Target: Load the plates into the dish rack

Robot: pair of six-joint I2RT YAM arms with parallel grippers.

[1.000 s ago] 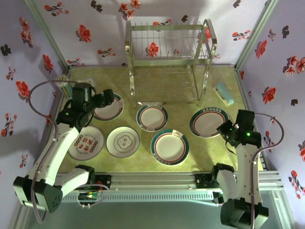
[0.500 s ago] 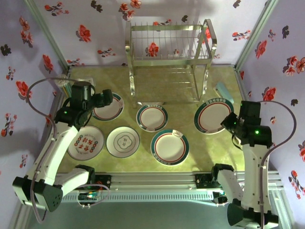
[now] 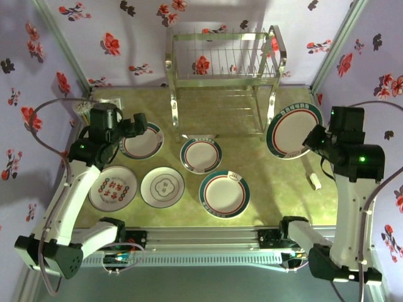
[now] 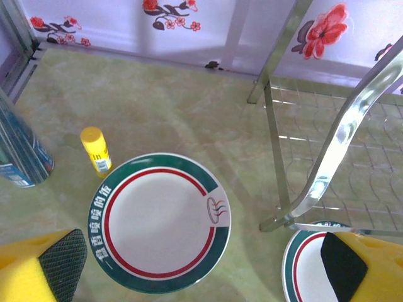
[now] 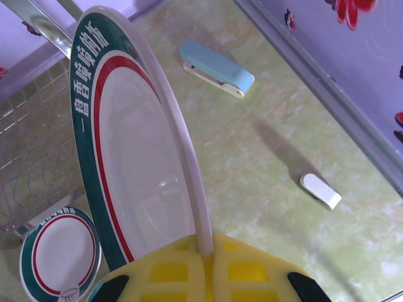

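Note:
My right gripper [image 3: 317, 137] is shut on the rim of a green-and-red banded plate [image 3: 293, 131], held off the table and tilted nearly on edge beside the dish rack [image 3: 223, 75]. In the right wrist view the plate [image 5: 135, 157] rises from between the pinched right gripper [image 5: 208, 258]. My left gripper [image 3: 140, 126] is open above another banded plate [image 3: 141, 143], which lies flat between the yellow fingers [image 4: 50, 270] of that gripper [image 4: 201, 270]. Flat on the table are two more banded plates [image 3: 201, 155] [image 3: 225, 193], a plain plate [image 3: 162, 187] and a red-patterned plate [image 3: 113, 187].
A yellow glue stick [image 4: 96, 150] and a blue can [image 4: 19, 151] stand left of the far-left plate. The rack's metal leg [image 4: 340, 145] is just right of it. A blue stapler [image 5: 217, 68] and a small white piece [image 3: 313, 180] lie near the right wall.
The right gripper has lifted its banded plate off the table, carried it back toward the rack's right side and tipped it up. The left gripper has shifted slightly back over its plate.

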